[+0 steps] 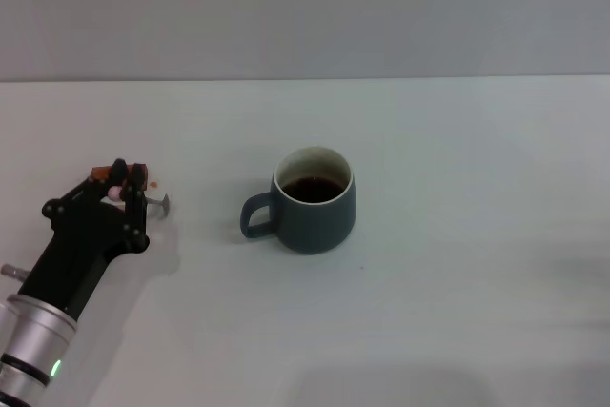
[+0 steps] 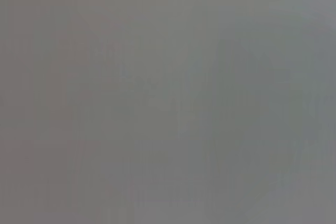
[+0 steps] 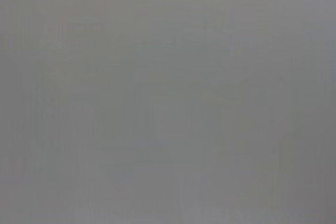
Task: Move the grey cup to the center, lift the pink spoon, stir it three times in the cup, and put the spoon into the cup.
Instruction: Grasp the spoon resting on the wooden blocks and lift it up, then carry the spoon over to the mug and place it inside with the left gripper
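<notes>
The grey cup [image 1: 315,207] stands upright in the middle of the table with dark liquid inside and its handle toward my left. My left gripper [image 1: 126,199] is at the table's left side, well left of the cup. Its fingers are closed on the pink spoon [image 1: 155,205]. A bit of pink handle shows between the fingers, and the grey metal bowl sticks out toward the cup. My right gripper is out of view. Both wrist views show only flat grey.
A reddish-brown block [image 1: 98,173] lies just behind the left gripper, partly hidden by it. The white table [image 1: 457,283] runs back to a grey wall.
</notes>
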Action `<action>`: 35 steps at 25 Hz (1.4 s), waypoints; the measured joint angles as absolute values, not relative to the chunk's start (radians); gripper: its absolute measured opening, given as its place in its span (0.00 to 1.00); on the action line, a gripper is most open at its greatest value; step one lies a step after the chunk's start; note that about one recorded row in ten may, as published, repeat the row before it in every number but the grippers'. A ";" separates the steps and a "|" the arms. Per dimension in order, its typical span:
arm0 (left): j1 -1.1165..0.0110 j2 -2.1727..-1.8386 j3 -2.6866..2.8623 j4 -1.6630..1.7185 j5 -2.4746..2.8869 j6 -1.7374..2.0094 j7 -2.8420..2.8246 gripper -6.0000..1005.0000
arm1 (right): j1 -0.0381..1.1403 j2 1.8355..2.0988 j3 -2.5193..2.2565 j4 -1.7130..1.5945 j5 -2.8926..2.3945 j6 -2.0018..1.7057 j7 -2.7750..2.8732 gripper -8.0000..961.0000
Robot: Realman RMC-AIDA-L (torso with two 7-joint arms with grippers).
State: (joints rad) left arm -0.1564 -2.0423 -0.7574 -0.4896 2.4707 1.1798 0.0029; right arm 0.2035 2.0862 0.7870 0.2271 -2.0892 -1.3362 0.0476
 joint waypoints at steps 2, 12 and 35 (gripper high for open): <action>-0.158 -2.039 -0.769 -0.503 2.486 1.180 0.002 0.15 | 0.204 2.086 0.787 0.227 -2.089 -1.337 0.048 0.01; -0.161 -2.002 -0.775 -0.579 2.502 1.180 0.003 0.15 | 0.203 2.086 0.787 0.227 -2.089 -1.338 0.048 0.01; -0.155 -1.927 -0.890 -0.847 2.795 1.141 -0.159 0.15 | 0.138 2.083 0.905 0.163 -2.026 -1.343 0.048 0.01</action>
